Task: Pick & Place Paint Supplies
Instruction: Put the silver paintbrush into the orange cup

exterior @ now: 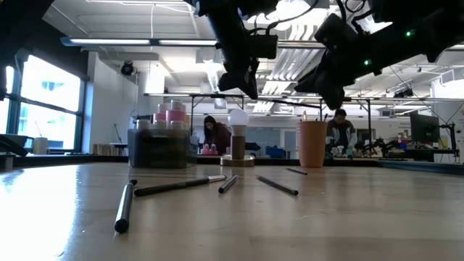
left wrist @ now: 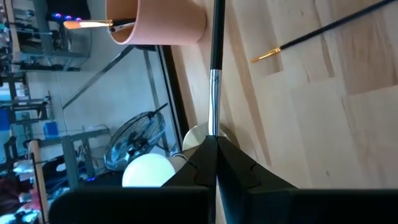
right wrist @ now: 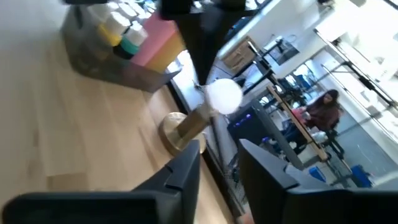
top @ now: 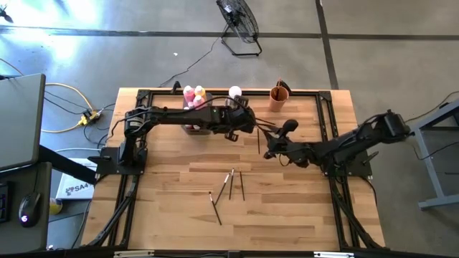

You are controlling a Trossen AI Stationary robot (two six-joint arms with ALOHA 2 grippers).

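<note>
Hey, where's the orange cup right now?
In the high view the orange cup stands at the table's far edge, right of centre, just right of the white ball and beyond the right gripper.

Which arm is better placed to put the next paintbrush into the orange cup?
Probably the left: the left gripper is shut on a paintbrush whose far end lies near the orange cup. The right gripper is open and empty.

The right tool (right wrist: 219, 163) has its two dark fingers apart above the light wooden desk (right wrist: 81, 130). Ahead stands a white ball on a brass-coloured metal base (right wrist: 205, 112), near a grey tray (right wrist: 118, 68) holding paint bottles (right wrist: 146, 40).
</note>
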